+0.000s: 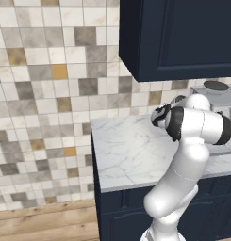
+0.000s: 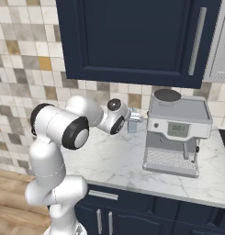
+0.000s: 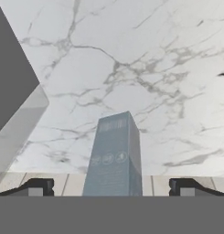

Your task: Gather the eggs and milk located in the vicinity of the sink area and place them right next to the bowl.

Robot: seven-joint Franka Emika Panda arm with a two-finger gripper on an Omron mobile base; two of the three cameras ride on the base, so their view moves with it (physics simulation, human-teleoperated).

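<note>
The milk (image 3: 114, 155) stands upright on the white marble counter (image 1: 131, 150), back by the tiled wall and just beside the coffee machine (image 2: 177, 133). In the right base view the milk is a small pale carton peeking out past the claw (image 2: 137, 118), with the machine to its right.

The arm is bent low and reaches across the counter so that the claw points at the milk from the side. That looks like the way to take a tall, thin carton: one finger on each flat side.

The claw is wide apart and holds nothing. In the hand view its two dark tips sit at the bottom, one on each side, and the milk rises right in the middle between them. The tips do not touch the carton. I think the claw needs to go a bit further forward and then squeeze shut. The grey side of the coffee machine is close, so the claw has to mind it.
</note>
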